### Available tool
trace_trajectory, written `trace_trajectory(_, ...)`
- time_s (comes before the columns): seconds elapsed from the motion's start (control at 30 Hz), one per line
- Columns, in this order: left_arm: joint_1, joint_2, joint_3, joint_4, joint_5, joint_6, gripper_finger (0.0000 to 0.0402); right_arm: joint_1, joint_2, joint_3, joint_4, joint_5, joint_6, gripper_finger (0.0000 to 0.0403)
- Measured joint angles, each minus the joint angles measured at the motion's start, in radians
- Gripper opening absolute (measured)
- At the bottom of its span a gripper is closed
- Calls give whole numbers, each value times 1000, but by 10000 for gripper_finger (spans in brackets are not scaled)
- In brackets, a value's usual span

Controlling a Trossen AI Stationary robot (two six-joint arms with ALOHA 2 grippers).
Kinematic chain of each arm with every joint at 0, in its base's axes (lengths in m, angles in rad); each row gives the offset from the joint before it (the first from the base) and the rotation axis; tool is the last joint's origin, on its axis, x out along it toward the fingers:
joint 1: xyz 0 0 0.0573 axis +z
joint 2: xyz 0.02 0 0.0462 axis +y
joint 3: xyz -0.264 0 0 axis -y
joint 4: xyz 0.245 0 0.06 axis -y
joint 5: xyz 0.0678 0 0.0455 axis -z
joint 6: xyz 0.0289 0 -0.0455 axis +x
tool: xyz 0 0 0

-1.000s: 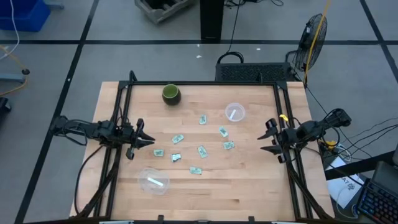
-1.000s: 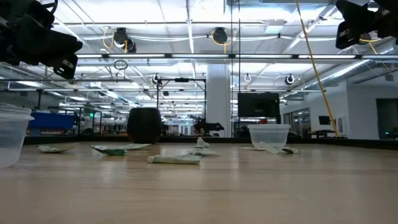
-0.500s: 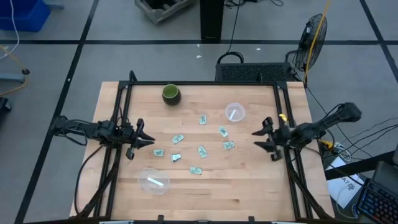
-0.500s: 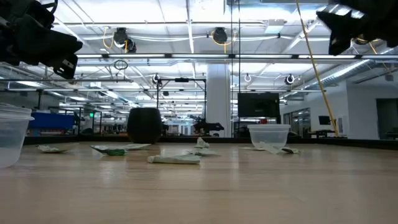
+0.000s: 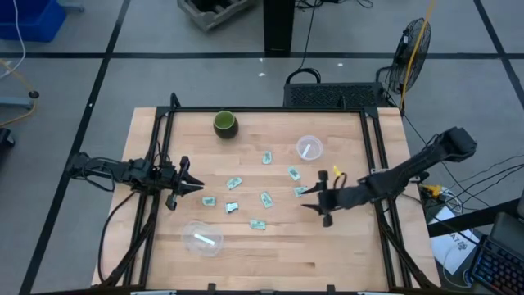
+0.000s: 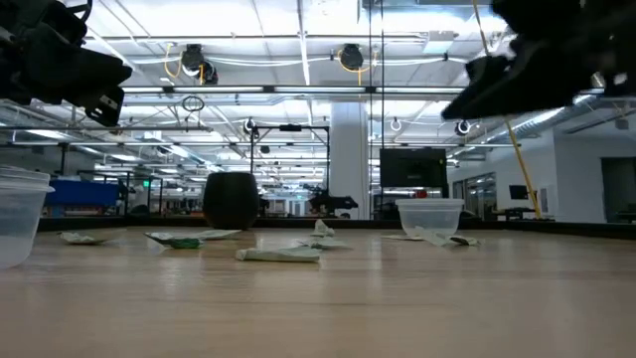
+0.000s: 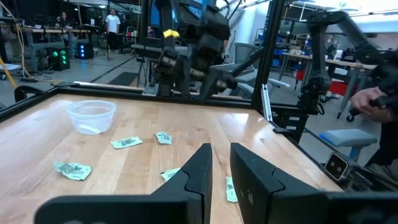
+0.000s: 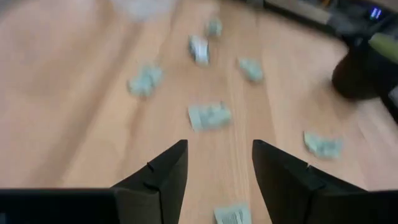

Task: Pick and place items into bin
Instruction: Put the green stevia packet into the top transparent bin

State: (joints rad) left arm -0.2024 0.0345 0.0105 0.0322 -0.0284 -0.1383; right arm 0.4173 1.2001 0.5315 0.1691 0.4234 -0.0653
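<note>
Several small pale green-and-white wrapped items [image 5: 266, 198] lie flat and scattered across the middle of the table, and they also show in the right wrist view as items [image 8: 209, 116]. My right gripper [image 5: 308, 199] is open and hangs above the table at the right side of the scatter, next to one item [image 5: 301, 191]. In the low view my right gripper [image 6: 462, 97] is well above the tabletop. My left gripper [image 5: 196, 187] waits at the table's left side, raised, with a narrow gap between its fingers [image 7: 202, 165].
A dark green cup [image 5: 225, 124] stands near the far edge. One clear plastic cup [image 5: 309, 148] sits right of centre toward the far side. Another clear cup [image 5: 202, 238] sits near the front left. A black frame rail [image 5: 377, 156] borders the table.
My right gripper has swung from the table's right edge toward the left, over the right side of the scattered items, and has come somewhat lower. The items and cups have stayed where they were.
</note>
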Motion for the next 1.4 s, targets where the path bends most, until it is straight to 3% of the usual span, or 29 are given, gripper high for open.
trace_trajectory(0.2,0,0,0,0,0,0,60,-59,181,86,-83,29,29,171)
trace_trajectory(0.43,0,0,0,-1,0,0,60,-154,281,87,-165,73,152,171)
trace_trajectory(0.93,1,0,0,0,0,0,60,-202,299,87,-195,-166,270,171)
trace_trajectory(1.4,1,0,0,0,0,0,60,-200,299,67,-167,-166,263,170)
